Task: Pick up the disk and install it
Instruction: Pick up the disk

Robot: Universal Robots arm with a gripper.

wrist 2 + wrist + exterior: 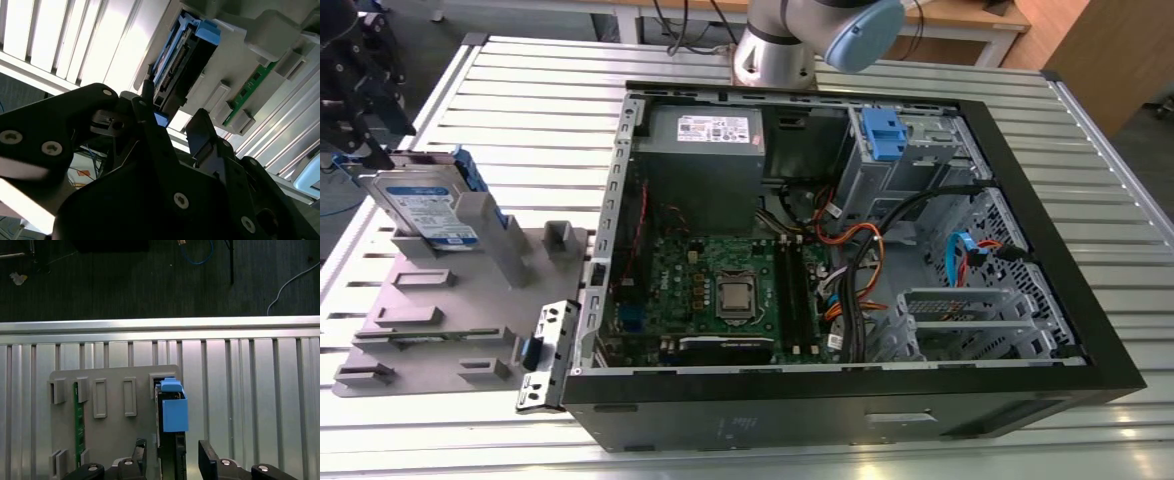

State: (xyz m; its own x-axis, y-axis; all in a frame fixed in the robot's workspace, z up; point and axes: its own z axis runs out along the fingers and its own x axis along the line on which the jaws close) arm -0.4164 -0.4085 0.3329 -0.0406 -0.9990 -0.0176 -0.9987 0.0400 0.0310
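Blue-framed disk (pixel 174 412) stands upright in a grey rack (pixel 112 435) near the edge of the counter (pixel 260 390); the claw (pixel 170 450), part open, straddles it: pickup stage, seemingly needing a square squeeze.

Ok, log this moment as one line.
stage: pre-grasp | pincer: open, fingers either side of hard disk | hard disk: upright in grey holder, outside PC case | installed: no

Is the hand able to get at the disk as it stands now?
Probably yes: the open hand straddles the upright disk in its grey holder, with nothing in between.
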